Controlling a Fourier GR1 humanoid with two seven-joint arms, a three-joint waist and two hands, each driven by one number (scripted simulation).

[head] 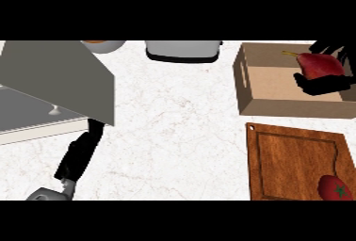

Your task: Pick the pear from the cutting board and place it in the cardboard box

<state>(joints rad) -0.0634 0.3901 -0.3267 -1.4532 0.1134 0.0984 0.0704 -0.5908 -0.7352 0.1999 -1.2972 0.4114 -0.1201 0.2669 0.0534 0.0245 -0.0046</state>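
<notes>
Right hand (321, 84) sits at the upper right of your head view, over the cardboard box (257, 101). Its black fingers curl round the pear (319, 65): fingers show above and to the right of the fruit, and the thumb side shows below it. You see the pear as dark red, stem pointing up and left, held above the box's tan floor and inside the outline of its walls. Whether the fruit touches the floor you cannot tell from this angle.

Cutting board (295, 157) lies just below the box, brown wood with a groove round its edge and a small hole at its top left corner. 1 red fruit with a green stem patch (335, 188) rests on the board's lower right corner, partly cut by the frame.

Left hand (76, 157) shows at the lower left as a dark shape pointing up from the frame's edge, under a large grey slab (62, 75); you cannot tell how its fingers stand.

Along the top edge of the white marble counter (173, 136) you see a grey appliance (184, 51) and part of a round bowl (104, 45).
</notes>
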